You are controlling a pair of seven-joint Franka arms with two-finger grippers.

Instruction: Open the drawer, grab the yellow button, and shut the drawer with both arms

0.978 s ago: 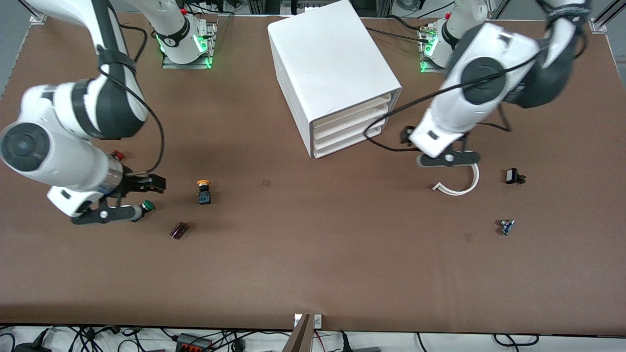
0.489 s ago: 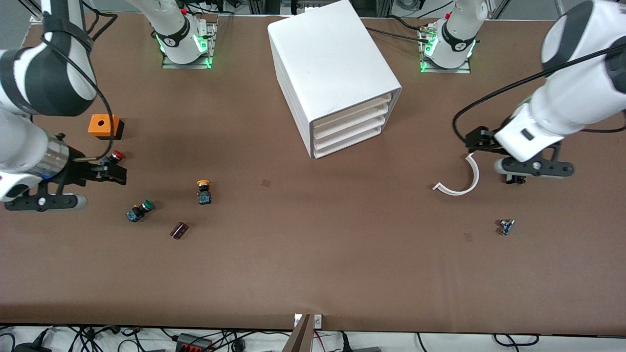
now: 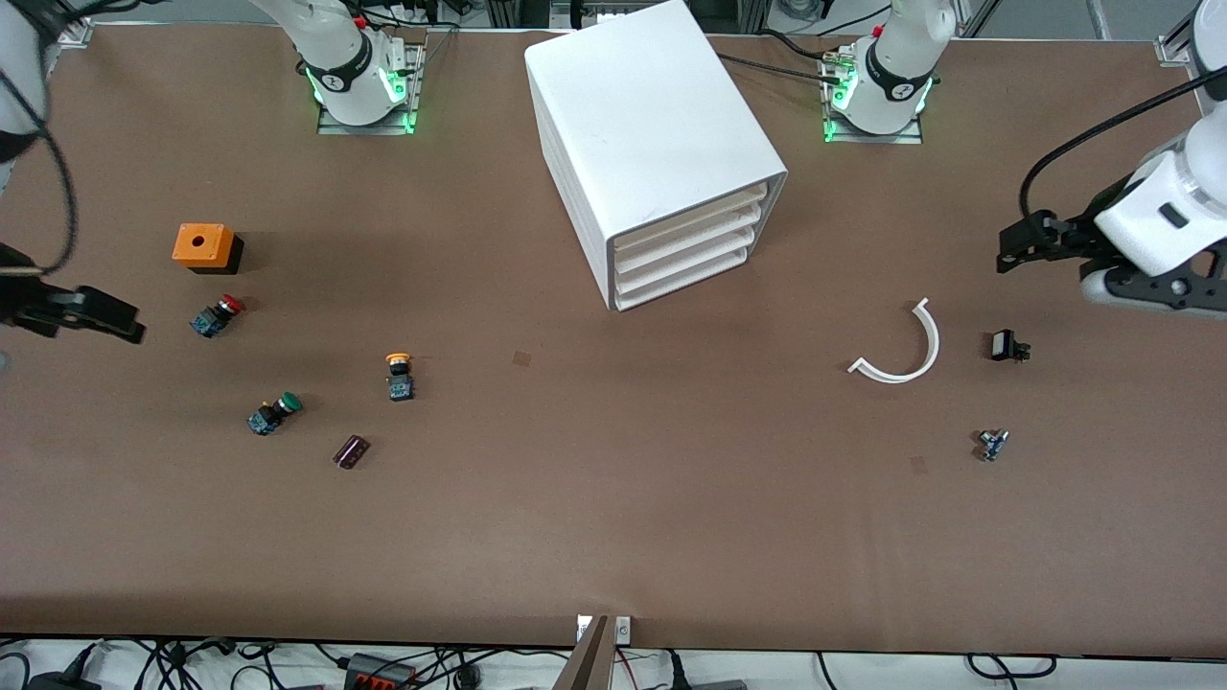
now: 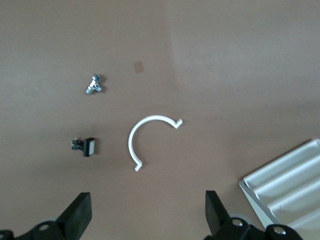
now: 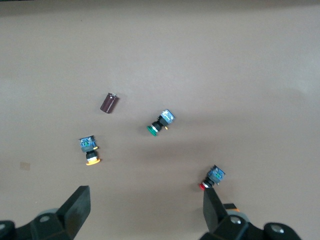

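The white cabinet (image 3: 642,125) stands mid-table near the bases. Its uppermost drawer (image 3: 686,218) is shut flush like the three below it. The orange-yellow button (image 3: 399,375) stands on the table toward the right arm's end, also in the right wrist view (image 5: 90,151). My right gripper (image 5: 145,210) is open and empty, high over the table's end by the red-capped button (image 5: 213,177). In the front view its black hand and fingers show at the left edge. My left gripper (image 3: 1155,290) is open and empty in the left wrist view (image 4: 147,217), above the table's other end.
An orange box (image 3: 202,246), a green-capped button (image 3: 273,413) and a brown cylinder (image 3: 350,450) lie around the orange-yellow button. A white curved strip (image 3: 905,353), a small black part (image 3: 1007,346) and a small metal part (image 3: 992,444) lie toward the left arm's end.
Both arms have swung outward and up, away from the middle. The right gripper left the green-capped button, the left gripper left the white strip. Nothing on the table moved.
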